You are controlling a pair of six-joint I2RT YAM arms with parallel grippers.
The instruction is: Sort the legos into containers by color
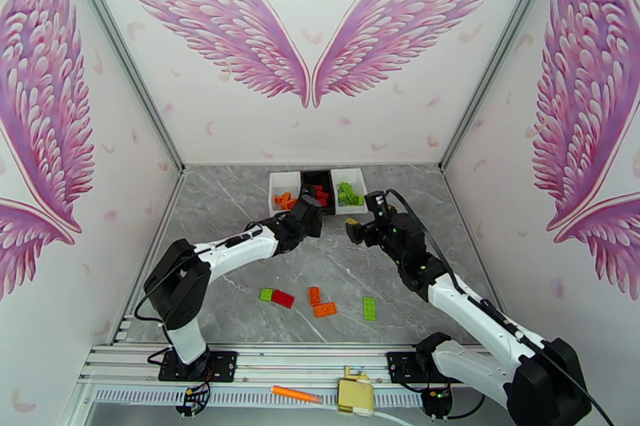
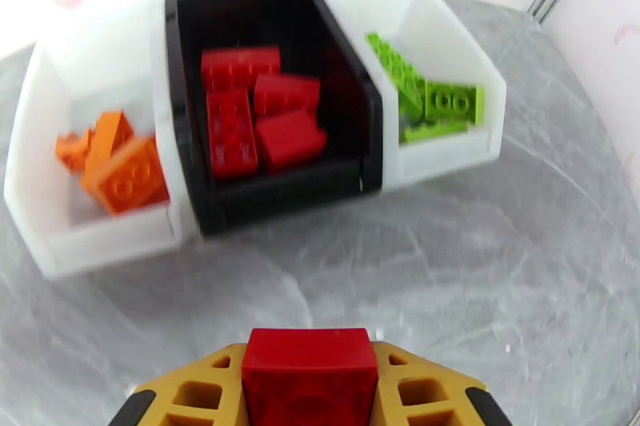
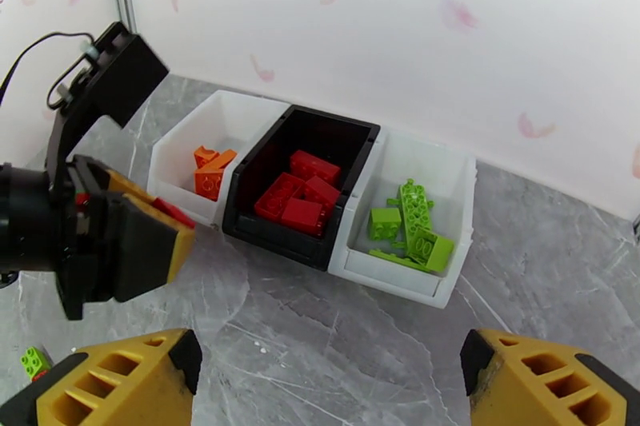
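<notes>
The left gripper (image 2: 310, 356) is clamped on a small red studded plastic brick (image 2: 310, 376), pinched between its yellow fingers and held over the grey marbled table (image 2: 496, 276) just on the near side of the row of bins, facing the black one. In that row, the left white rectangular plastic bin (image 2: 104, 248) holds orange bricks (image 2: 120, 168). The black plastic bin (image 2: 272, 196) in the middle holds red bricks (image 2: 256, 112) (four or so, in a loose heap), and the right white plastic bin (image 2: 448, 156) holds bright green bricks (image 2: 424, 100). The three bins touch side to side. Nearer the arm bases, loose pieces lie on the table. A small green brick (image 1: 266, 294) touches a loose red brick (image 1: 282, 299), then come an upright orange brick (image 1: 314, 296) and a slanted orange brick (image 1: 324, 309) just beside it, then a lone green plate (image 1: 370, 308). The right gripper (image 3: 330, 356) stands with its jaws wide and nothing between them, near the front of the right white bin.
</notes>
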